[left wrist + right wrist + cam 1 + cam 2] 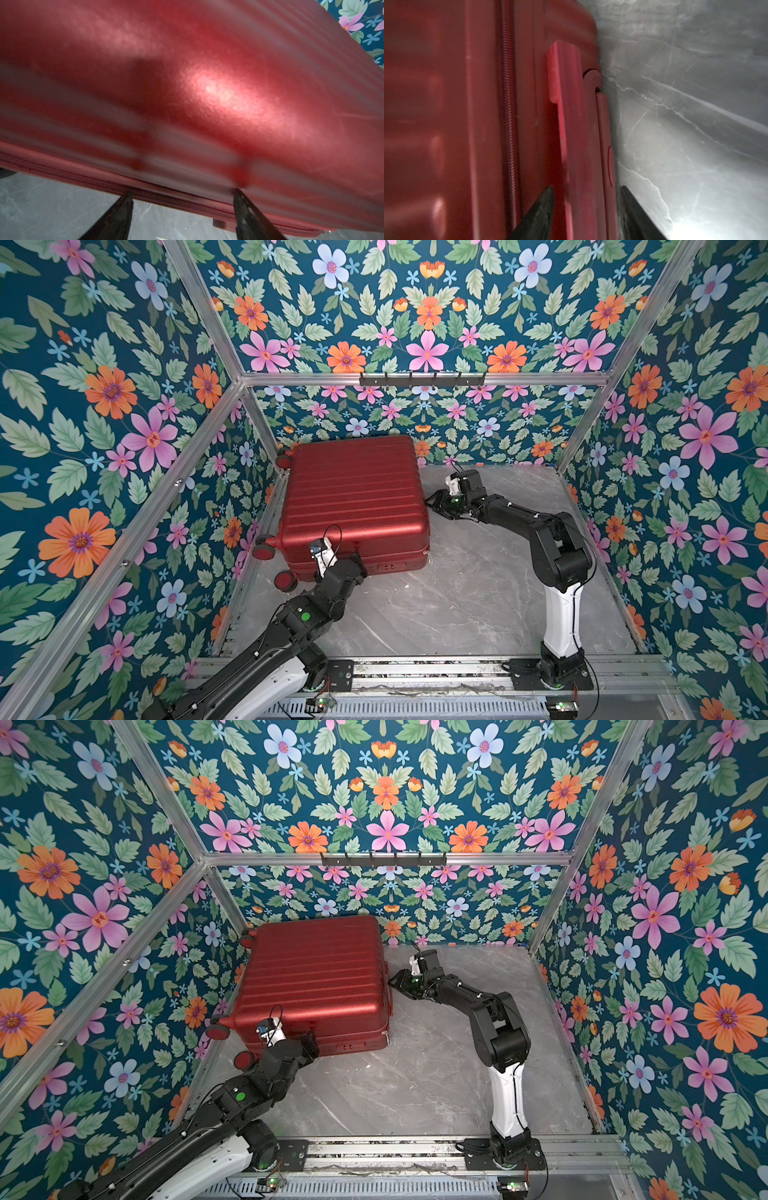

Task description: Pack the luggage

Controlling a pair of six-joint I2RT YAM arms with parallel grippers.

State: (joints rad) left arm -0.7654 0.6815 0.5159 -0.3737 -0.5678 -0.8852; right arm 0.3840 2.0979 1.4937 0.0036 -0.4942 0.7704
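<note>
The luggage (353,506) (316,982), a dark-red ribbed hard-shell case, lies closed and flat at the back left of the table. My left gripper (362,567) (312,1044) is at its front side. In the left wrist view the gripper (182,192) is open, with its fingertips (126,202) against the closed zipper seam (83,178) and nothing between them. My right gripper (432,502) (395,982) is at the luggage's right side. In the right wrist view the gripper (586,188) has its jaws apart, either side of the red side handle (562,83).
The grey marble table (478,593) stretches to the right and front of the luggage. Red caster wheels (264,546) stick out at its left side, close to the floral wall. A black hook rail (422,379) hangs on the back frame bar.
</note>
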